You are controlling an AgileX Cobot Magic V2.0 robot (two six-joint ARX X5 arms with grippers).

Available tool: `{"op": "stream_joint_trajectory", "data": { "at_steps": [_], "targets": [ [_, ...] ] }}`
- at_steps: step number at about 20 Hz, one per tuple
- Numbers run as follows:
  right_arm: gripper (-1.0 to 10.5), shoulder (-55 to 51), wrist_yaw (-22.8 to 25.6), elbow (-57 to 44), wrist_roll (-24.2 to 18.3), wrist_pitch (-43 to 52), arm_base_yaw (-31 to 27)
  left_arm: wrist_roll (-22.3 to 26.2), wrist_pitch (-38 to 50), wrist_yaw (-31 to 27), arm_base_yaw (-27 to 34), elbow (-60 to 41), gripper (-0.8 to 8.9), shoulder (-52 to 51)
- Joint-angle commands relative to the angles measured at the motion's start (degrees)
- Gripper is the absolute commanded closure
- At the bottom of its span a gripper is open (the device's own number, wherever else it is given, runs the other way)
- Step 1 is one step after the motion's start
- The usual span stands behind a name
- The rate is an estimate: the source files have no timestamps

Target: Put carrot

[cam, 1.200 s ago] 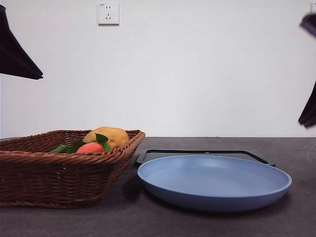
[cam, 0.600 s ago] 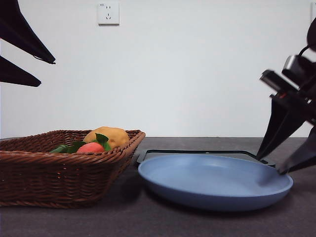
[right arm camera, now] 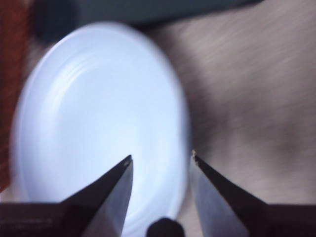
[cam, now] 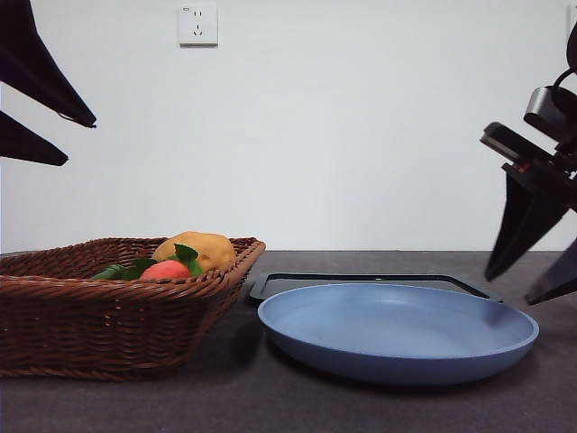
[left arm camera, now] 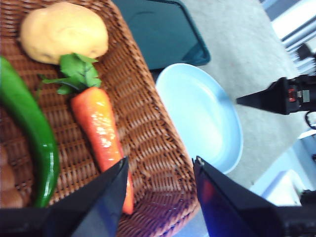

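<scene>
Left gripper [left arm camera: 160, 170] is hanging above the wicker basket [left arm camera: 148, 143] with its two jaws spread apart and nothing between them, so the grasp is not yet made. Right under it the carrot [left arm camera: 101, 136] is lying inside the basket, its green leaves pointing toward the potato [left arm camera: 63, 30] and a long green pepper [left arm camera: 29, 128] lying beside it; in the front view only the thick end of the carrot [cam: 166, 269] is showing over the basket rim [cam: 126, 289]. On the other side, the right gripper [right arm camera: 160, 160] is hovering over the edge of the blue plate [cam: 397, 329], jaws also apart and empty. The plate is bearing nothing. Judging from this, the task is already under way: the carrot is waiting in the basket, but the right gripper has come down to the plate's edge, and the grasp, the lifting and the placing, probably on the plate, are all left to do.
</scene>
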Motion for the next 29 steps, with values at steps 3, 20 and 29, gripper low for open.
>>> {"op": "stream_joint_trajectory", "data": {
  "at_steps": [3,20,29],
  "targets": [
    [7.8,1.57,1.03,0.76,-0.28,0.35,0.11,1.01,1.14,-2.23,-0.26,0.81,5.77,0.31],
    [9.4,4.48,-4.55,0.76,1.16,0.55,-0.09,0.55,5.68,-5.09,-1.22,0.85,5.51,0.31],
    [9.4,-10.36,-4.33,0.76,1.22,-10.56,-3.96,-0.68,9.03,-17.57,-11.28,2.49,5.14,5.57]
  ]
}}
